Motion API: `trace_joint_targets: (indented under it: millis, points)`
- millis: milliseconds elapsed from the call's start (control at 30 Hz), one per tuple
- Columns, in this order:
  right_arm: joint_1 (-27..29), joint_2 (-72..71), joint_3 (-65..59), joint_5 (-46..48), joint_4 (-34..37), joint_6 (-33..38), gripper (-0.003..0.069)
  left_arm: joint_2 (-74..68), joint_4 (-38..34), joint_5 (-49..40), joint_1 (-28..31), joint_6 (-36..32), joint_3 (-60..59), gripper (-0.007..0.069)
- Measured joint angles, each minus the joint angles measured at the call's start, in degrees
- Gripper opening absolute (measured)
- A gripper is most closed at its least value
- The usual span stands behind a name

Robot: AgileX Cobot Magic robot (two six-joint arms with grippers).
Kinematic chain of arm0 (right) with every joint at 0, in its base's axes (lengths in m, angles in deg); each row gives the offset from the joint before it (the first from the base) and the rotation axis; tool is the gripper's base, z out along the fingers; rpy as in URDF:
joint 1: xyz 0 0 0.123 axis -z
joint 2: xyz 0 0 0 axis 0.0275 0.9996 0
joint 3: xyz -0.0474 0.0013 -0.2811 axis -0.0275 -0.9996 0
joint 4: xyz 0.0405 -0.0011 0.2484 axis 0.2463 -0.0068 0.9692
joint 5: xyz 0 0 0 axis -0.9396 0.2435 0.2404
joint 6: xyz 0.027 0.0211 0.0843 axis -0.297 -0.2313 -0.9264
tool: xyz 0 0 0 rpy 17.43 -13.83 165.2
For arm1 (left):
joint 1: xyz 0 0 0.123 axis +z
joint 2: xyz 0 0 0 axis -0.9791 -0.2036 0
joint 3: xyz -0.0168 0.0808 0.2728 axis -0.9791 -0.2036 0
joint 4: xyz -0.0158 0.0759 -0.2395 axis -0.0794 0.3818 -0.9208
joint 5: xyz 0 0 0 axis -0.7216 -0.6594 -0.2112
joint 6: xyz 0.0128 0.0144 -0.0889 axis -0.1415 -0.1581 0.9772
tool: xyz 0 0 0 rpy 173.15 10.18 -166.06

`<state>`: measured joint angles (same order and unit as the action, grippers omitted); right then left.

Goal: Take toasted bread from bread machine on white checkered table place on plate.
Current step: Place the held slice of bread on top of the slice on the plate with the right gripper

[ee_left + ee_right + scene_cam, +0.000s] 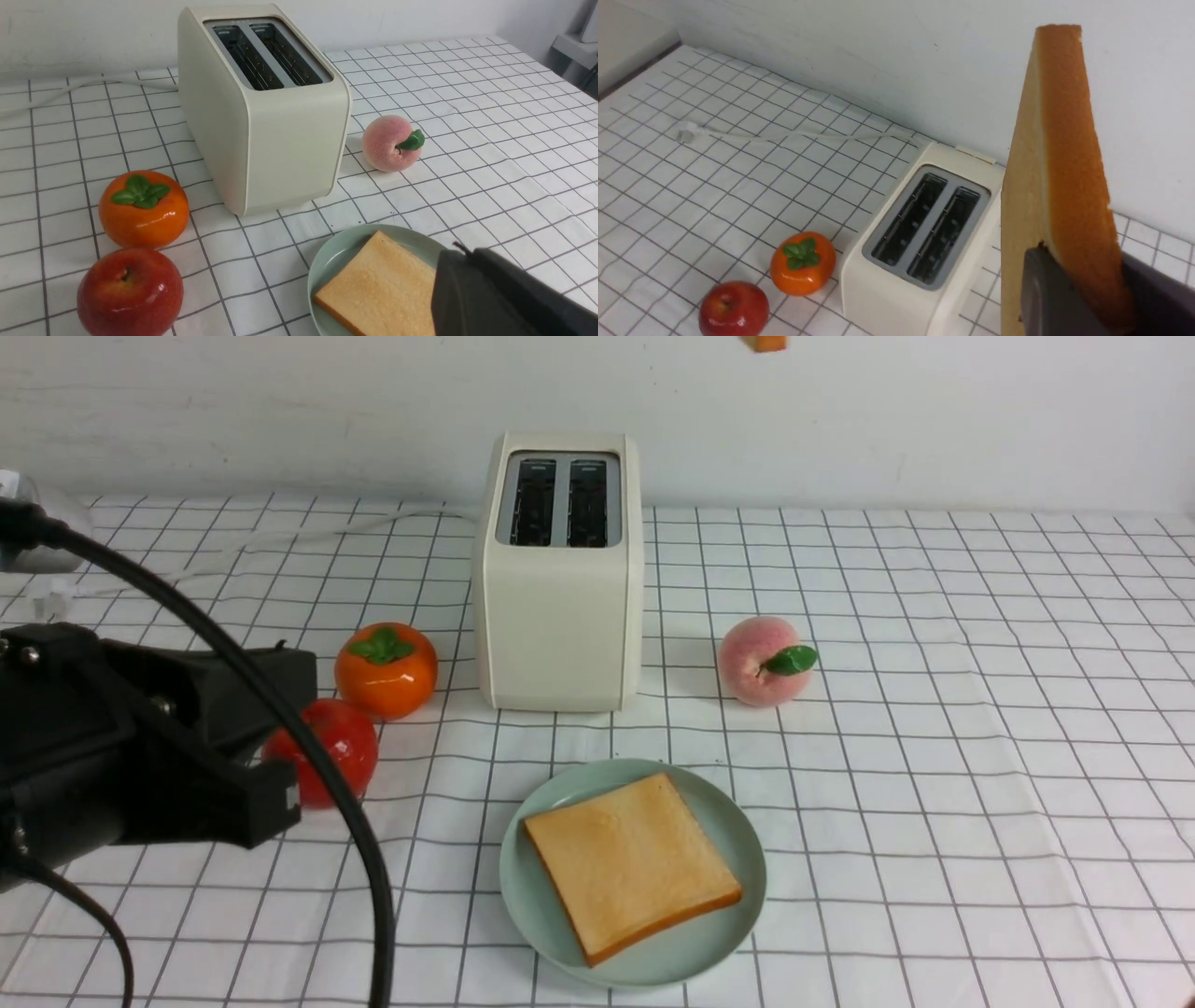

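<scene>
One slice on the plate, the other up in the right gripper.

Nearest, the plate (728, 821) sits on the table (980, 756) with the first slice of toasted bread (630, 863) lying flat in it, corners turned askew. To its left, the left gripper (303, 747) hangs well above the table with its jaws closed and nothing between them, in front of a red apple (347, 747). An orange persimmon (386, 669) sits just behind the apple. A peach (761, 663) lies on the other side of the bread machine (558, 616), which stands behind the plate, its cord (784, 135) trailing along the wall. The right gripper (1092, 284) clamps the second slice of toasted bread (1059, 163) by its lower end, upright and edge-on, in the air above the bread machine.
</scene>
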<state>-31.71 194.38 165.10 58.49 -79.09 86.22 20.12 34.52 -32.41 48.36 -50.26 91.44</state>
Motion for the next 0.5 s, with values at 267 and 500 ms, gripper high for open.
trace_joint_targets:
  millis: [267, 500]
  points:
    - [0.46, -23.01, -43.99, -1.67, -0.75, -5.1, 0.0123, 3.01, -0.59, -1.32, 0.0, 0.0, -0.02, -0.0013]
    - [0.63, -26.07, -77.48, -27.37, 23.91, 0.95, 0.0122, 3.2, -0.59, -1.85, 0.0, 0.0, -0.02, -0.0013]
